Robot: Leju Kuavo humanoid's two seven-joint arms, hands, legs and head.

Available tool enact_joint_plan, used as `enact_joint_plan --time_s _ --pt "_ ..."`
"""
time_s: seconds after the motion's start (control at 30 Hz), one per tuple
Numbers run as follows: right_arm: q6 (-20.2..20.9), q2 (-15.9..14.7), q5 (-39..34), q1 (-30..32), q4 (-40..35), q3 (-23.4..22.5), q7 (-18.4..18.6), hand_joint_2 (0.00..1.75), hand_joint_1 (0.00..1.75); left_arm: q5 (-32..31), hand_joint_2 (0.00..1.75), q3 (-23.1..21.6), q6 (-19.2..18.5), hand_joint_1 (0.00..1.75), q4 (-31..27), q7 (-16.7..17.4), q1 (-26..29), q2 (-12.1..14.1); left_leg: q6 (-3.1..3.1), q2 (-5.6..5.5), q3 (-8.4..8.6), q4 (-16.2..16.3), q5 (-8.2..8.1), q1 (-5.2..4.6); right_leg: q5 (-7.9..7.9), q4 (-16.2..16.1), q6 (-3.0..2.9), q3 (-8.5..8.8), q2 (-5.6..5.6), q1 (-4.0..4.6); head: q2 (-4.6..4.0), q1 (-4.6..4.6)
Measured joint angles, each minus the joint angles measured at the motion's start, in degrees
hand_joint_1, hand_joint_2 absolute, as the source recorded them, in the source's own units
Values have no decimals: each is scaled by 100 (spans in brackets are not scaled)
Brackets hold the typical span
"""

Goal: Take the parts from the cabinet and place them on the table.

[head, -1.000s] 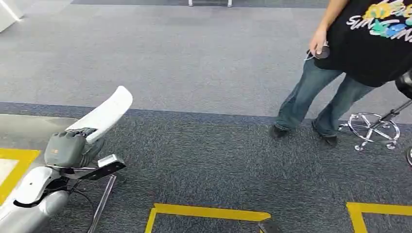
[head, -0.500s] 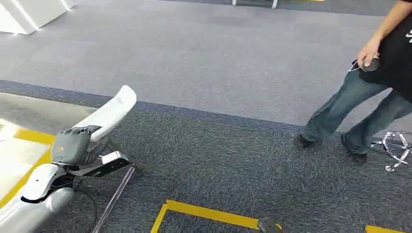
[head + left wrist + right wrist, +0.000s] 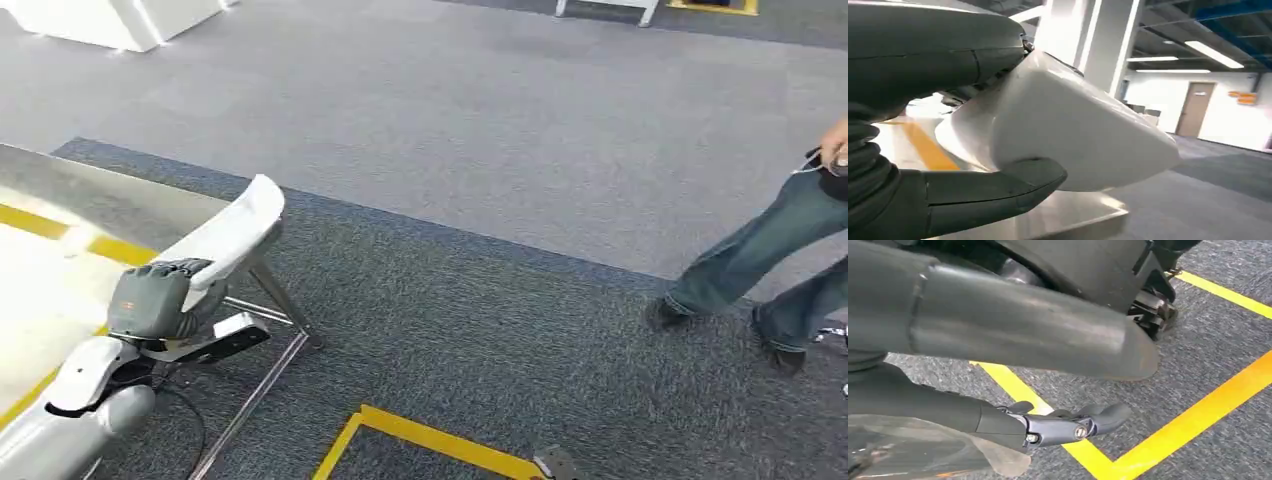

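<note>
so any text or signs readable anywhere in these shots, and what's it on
None can be read.
Orange sign on the far wall beside the door: blurred, unreadable.
Small orange mark on the back of the left hand, which holds the white part: too small to read.
Yellow floor tape: plain lines, no lettering.

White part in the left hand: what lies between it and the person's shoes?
In the head view, a metal table leg and then bare dark carpet lie between the white part held by the left hand and the person's shoes.
</note>
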Motion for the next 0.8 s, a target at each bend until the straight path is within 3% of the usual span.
enact_joint_plan --time_s 0.07,0.13,0.17,0.23,0.27,0.3,0.37,0.4,0.43,0.5,0.57,0.6,0.63,0.67,0.73,0.77,0.8 --pt "4 0 9 -27 0 0 2 0 0 0 175 -2 -2 175 9 0 3 17 76 -128 22 -68 32 5 -24 -24 81 54 -109 -4 0 -9" --pt "7 0 17 -34 0 0 11 0 0 -2 175 -9 -2 175 9 0 -32 7 135 -206 63 -114 66 55 -246 303 117 -136 350 -35 0 15" --pt "9 0 20 -33 0 0 20 0 0 -2 175 -11 -2 175 11 2 -40 2 147 -259 58 -114 66 61 -456 754 124 -357 457 -39 0 48" --pt "9 0 50 -11 0 0 35 0 0 -2 175 -26 -7 175 22 2 -32 -4 156 -369 57 -110 61 54 -774 1661 151 -842 508 -39 0 50" --pt "9 0 61 0 0 0 42 0 0 -2 175 -37 -9 175 33 2 -26 -4 156 -433 60 -108 59 53 -752 1827 155 -966 510 -40 0 48" --pt "13 0 89 4 0 2 48 0 0 -2 175 -42 -11 175 46 2 -26 -4 156 -507 62 -101 57 55 -584 1707 159 -955 511 -43 0 48" --pt "13 0 105 -9 0 0 50 0 0 -2 175 -50 -11 175 48 2 -29 -15 124 -649 76 -79 35 72 0 763 149 -566 556 -64 0 57" --pt "13 -2 107 -11 0 2 50 0 0 0 175 -50 -11 175 50 4 -34 -15 93 -704 70 -51 8 79 230 228 161 -335 728 -95 0 59" --pt "15 -2 107 -19 2 2 52 0 0 0 175 -48 -11 175 52 4 -45 -15 61 -746 34 -23 -6 61 106 132 162 -257 1029 -130 0 55" --pt "15 -2 118 -15 4 4 59 0 0 -2 175 -48 -24 175 61 9 -68 2 4 -855 -34 4 21 90 100 70 128 -199 954 -116 0 48" --pt "11 -9 120 -6 4 2 70 0 0 -2 175 -52 -26 175 63 9 -51 13 -61 -989 -45 -15 34 113 103 54 57 -176 833 -102 0 48" --pt "11 -9 122 -22 4 2 70 0 0 -2 175 -52 -26 175 63 9 -50 17 -79 -838 -69 39 -24 115 124 12 11 -150 755 -129 0 46" --pt "13 -9 122 -29 4 2 68 0 0 -2 175 -48 -26 175 63 9 -76 31 -109 -540 -151 232 -144 84 108 0 -24 -122 696 -117 0 11" --pt "17 -9 135 -31 4 2 68 0 0 -2 175 -52 -28 175 63 9 -101 26 -138 -407 -337 631 -349 90 91 1 -51 -104 616 -104 0 6" --pt "15 -9 146 -15 4 2 76 0 0 -2 175 -63 -31 175 66 9 -87 13 -171 -334 -801 1575 -712 114 56 2 -91 -75 447 -85 0 7" --pt "15 -11 151 -13 4 2 81 0 0 -2 175 -70 -35 175 74 9 -73 13 -181 -332 -945 1829 -744 128 43 3 -96 -66 364 -76 0 4" --pt "15 -11 155 -19 4 2 83 0 0 -2 175 -70 -37 175 79 9 -63 13 -183 -330 -923 1761 -633 135 28 3 -91 -49 290 -71 0 7"
